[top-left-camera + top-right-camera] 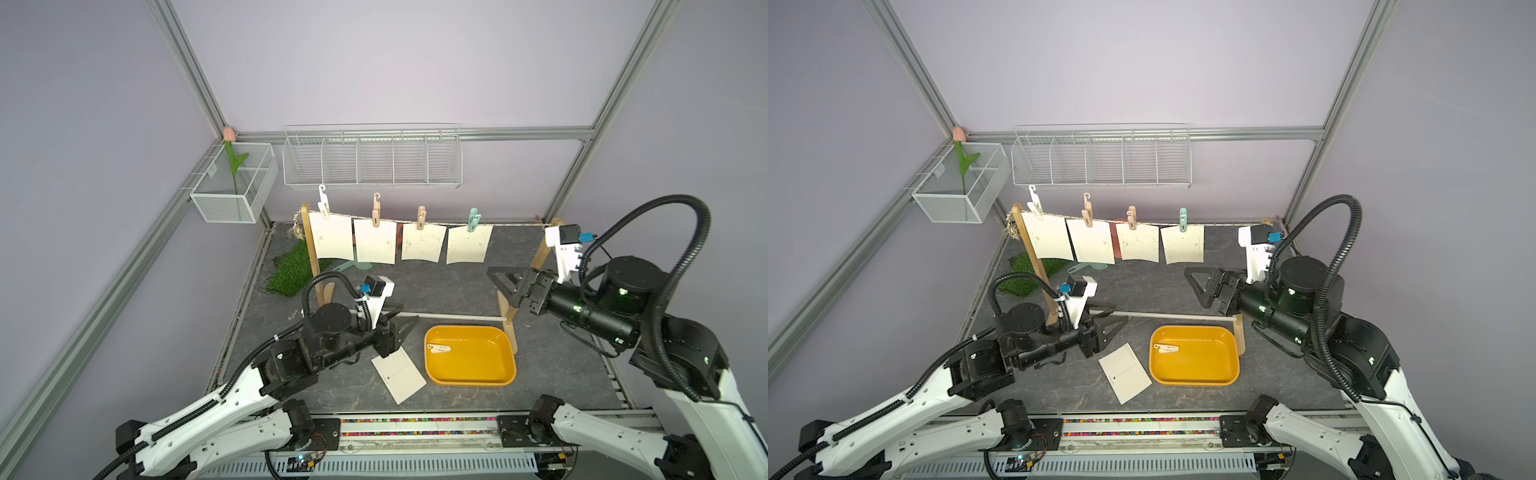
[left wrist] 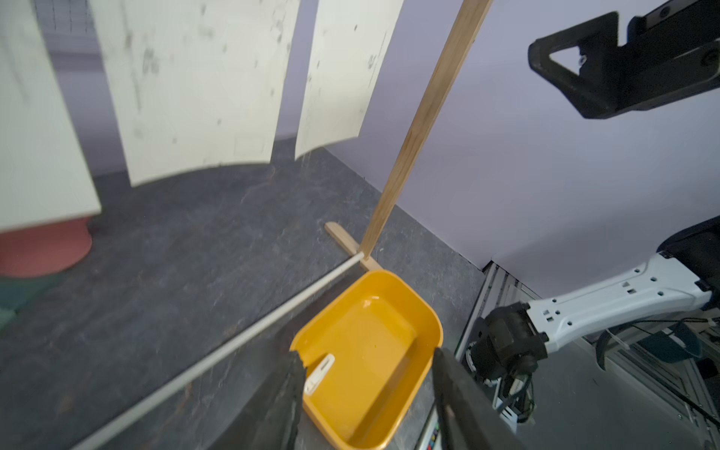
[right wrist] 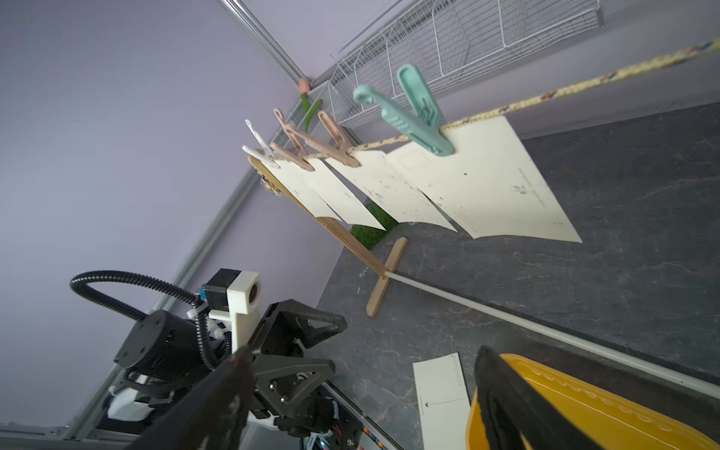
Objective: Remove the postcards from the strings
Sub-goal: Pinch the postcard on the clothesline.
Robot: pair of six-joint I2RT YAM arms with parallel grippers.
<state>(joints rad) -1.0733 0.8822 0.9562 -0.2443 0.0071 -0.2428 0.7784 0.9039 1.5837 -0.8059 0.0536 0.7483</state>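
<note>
Postcards (image 1: 376,241): four on string (image 1: 515,225), one loose.

No wording is legible anywhere: the postcards (image 3: 498,183) bear faint printed marks (a tiny emblem, dotted lines), too small to read.

I run two arms of one build. The left arm (image 1: 232,399) and the right arm (image 1: 715,428) have white moulded shells dotted with small holes, joined by black cylindrical motor housings (image 1: 330,320). A black ribbed conduit (image 1: 703,228) loops over each arm, and a thin white tie (image 1: 360,298) binds the left one. Each wrist carries a white bracket with a black camera (image 1: 377,286) and a blue plug (image 1: 365,288). Green lights (image 1: 622,291) glow on the right arm's housings. The jaws are black, with triangular cut-outs and small screw heads.
</note>
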